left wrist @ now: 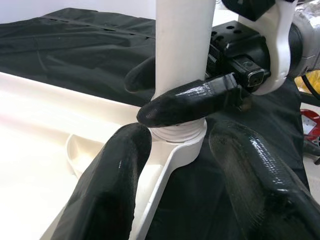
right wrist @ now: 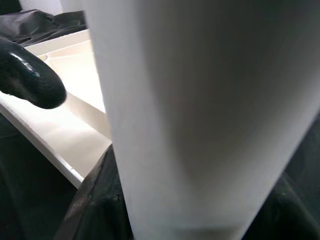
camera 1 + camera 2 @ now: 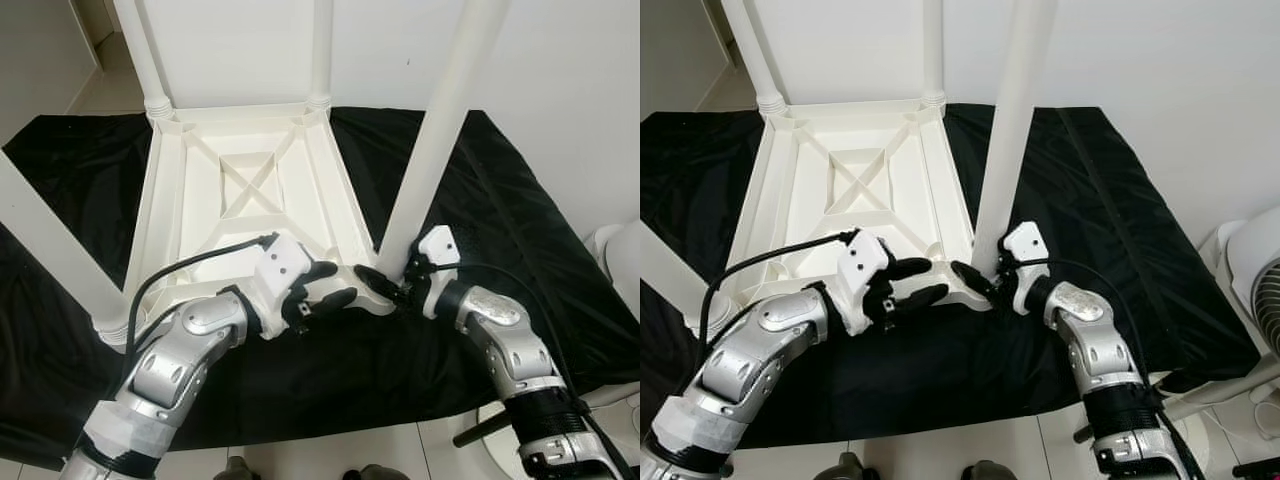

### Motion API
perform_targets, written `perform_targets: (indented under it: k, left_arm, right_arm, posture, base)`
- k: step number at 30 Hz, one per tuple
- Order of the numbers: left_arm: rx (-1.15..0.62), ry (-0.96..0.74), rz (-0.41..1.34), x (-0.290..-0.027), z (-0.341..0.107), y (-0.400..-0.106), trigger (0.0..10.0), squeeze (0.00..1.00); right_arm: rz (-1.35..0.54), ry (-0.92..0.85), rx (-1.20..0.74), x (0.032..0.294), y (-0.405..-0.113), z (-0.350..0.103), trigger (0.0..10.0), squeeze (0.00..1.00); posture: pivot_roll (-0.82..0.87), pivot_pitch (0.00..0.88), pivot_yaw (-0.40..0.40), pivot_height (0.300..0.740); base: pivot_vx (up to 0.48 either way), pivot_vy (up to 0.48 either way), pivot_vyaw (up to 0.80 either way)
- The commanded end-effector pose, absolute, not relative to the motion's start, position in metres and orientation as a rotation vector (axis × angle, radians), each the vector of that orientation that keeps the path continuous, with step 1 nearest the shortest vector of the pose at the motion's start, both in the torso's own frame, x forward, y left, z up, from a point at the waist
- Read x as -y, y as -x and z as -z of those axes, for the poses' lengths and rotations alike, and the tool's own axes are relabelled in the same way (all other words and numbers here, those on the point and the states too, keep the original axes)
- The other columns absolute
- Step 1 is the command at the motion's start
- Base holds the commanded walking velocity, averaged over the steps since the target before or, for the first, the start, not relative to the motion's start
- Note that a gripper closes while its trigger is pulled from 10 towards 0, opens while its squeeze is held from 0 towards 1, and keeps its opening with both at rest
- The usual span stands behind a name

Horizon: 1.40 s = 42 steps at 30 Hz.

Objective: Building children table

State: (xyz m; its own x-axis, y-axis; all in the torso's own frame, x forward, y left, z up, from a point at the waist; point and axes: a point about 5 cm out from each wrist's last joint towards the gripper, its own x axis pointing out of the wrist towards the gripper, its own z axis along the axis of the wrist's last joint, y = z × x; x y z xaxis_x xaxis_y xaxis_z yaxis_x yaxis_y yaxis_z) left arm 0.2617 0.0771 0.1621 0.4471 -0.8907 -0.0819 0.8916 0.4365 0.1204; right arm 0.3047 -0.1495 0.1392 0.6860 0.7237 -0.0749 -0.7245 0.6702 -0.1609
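Note:
A white children's table (image 3: pixel 245 190) lies upside down on a black cloth (image 3: pixel 560 250), its ribbed underside facing up. The near right leg (image 3: pixel 440 130) stands upright in its corner socket (image 1: pixel 180 137). My right gripper (image 3: pixel 395 285) is shut on this leg just above the socket, one finger (image 1: pixel 190 102) crossing its front and the other behind it. The leg (image 2: pixel 200 115) looms close in the right wrist view. My left gripper (image 3: pixel 335 284) is open beside the same corner, and its fingers (image 1: pixel 115 185) straddle the table's rim in front of the socket.
Three more legs stand in the table: far left (image 3: pixel 145 50), far right (image 3: pixel 320 50) and near left (image 3: pixel 50 250). A white wall rises behind. A white fan (image 3: pixel 1250 290) stands at the right, off the cloth. Pale floor tiles (image 3: pixel 330 450) run along the front.

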Motion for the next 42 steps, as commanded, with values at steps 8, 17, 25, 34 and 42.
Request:
perform_targets:
  k: [8, 17, 25, 34, 42]
  left_arm:
    - [-0.021, -0.150, 1.138, -0.077, -0.162, -0.256, 10.0, 0.00]
    - [-0.025, -0.140, 1.136, -0.075, -0.161, -0.255, 10.0, 0.00]
    - [-0.026, -0.134, 1.133, -0.075, -0.160, -0.255, 10.0, 0.00]
    - [-0.030, -0.125, 1.136, -0.075, -0.160, -0.254, 10.0, 0.00]
    - [-0.033, -0.149, 1.135, -0.078, -0.159, -0.255, 10.0, 0.00]
  right_arm:
    - [-0.755, 0.143, -0.058, 0.158, -0.305, -0.128, 10.0, 0.00]
    - [-0.483, 0.101, -0.043, 0.145, -0.304, -0.130, 10.0, 0.00]
    - [-0.181, -0.027, -0.008, 0.126, -0.293, -0.135, 10.0, 0.00]
    - [-0.092, -0.083, 0.012, 0.104, -0.282, -0.140, 10.0, 0.00]
    - [-0.104, -0.119, 0.071, 0.113, -0.276, -0.150, 10.0, 1.00]
  posture:
    - [-0.08, 0.065, 0.013, 0.740]
    - [-0.09, 0.073, 0.013, 0.740]
    - [-0.10, 0.077, 0.007, 0.740]
    - [-0.10, 0.079, 0.019, 0.740]
    - [-0.11, 0.081, 0.019, 0.740]
  base:
    - [0.000, 0.000, 0.00]
    - [0.000, 0.000, 0.00]
    - [0.000, 0.000, 0.00]
    - [0.000, 0.000, 0.00]
    - [0.000, 0.000, 0.00]
